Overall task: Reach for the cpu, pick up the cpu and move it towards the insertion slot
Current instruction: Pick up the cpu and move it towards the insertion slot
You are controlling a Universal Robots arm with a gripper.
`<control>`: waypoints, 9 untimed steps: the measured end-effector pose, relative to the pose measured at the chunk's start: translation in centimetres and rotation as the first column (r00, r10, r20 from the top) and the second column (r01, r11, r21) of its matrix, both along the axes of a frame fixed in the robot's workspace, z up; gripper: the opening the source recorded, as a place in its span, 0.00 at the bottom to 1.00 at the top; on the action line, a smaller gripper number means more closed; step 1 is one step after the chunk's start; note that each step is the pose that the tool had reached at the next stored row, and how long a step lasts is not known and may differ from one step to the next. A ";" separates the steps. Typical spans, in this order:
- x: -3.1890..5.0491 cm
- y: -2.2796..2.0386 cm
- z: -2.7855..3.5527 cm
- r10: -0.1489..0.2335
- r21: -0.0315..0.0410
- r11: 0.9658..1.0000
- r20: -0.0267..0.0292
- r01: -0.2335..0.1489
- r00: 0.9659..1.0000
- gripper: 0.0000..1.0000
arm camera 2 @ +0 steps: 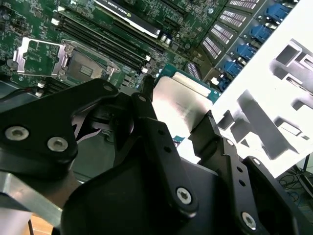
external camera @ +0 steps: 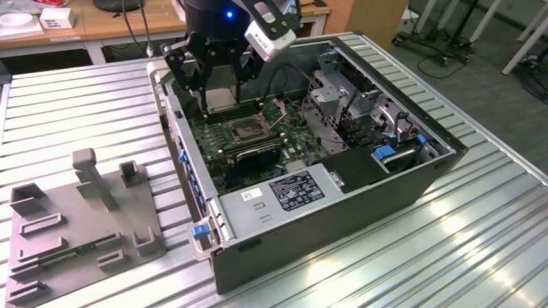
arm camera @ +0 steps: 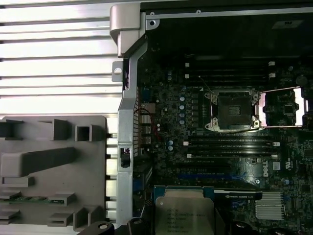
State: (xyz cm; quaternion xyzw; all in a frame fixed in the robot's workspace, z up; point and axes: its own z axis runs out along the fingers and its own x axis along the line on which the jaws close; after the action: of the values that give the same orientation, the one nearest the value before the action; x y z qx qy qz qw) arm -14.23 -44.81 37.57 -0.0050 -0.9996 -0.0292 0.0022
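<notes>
So at this point I had the cpu (arm camera 2: 182, 100) pinched between my fingers (arm camera 2: 155, 142), jaws clamped on its two opposite edges. It was flat side out, silvery face catching the light, green edge showing along one side. In the first wrist view the cpu (arm camera: 185, 211) showed the same way, metal lid with a green rim, held up over the board.

From the exterior view my gripper (external camera: 218, 86) hung above the far end of the open case (external camera: 360, 212), and the cpu (external camera: 220, 97) sat between the black fingers, off the motherboard (external camera: 214, 144) and not touching anything below.

The slot (arm camera: 234, 110) was well clear of the chip, a square metal frame with a dark centre, and its cover plate (arm camera: 284, 106) was flipped open beside it. Same socket in the second wrist view, slot (arm camera 2: 88, 69) with the hinged plate (arm camera 2: 41, 56) swung out next to it. In the exterior view the slot (external camera: 243, 130) lay on the board near me, below my fingers toward the camera, between rows of black memory slots (arm camera: 230, 143).

The grey tray (external camera: 81, 224) sat on the ribbed table (external camera: 479, 244) on the exterior view's left, beside the case.
</notes>
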 end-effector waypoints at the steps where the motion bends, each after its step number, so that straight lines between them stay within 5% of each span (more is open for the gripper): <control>1: 0.04 0.00 0.00 0.000 0.000 1.000 0.000 0.000 1.000 0.55; 9: 0.35 0.00 0.00 0.000 0.000 1.000 0.000 0.000 1.000 0.55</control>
State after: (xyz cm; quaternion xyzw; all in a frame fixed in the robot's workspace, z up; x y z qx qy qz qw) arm -13.88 -44.81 37.57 -0.0051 -0.9996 -0.0292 0.0022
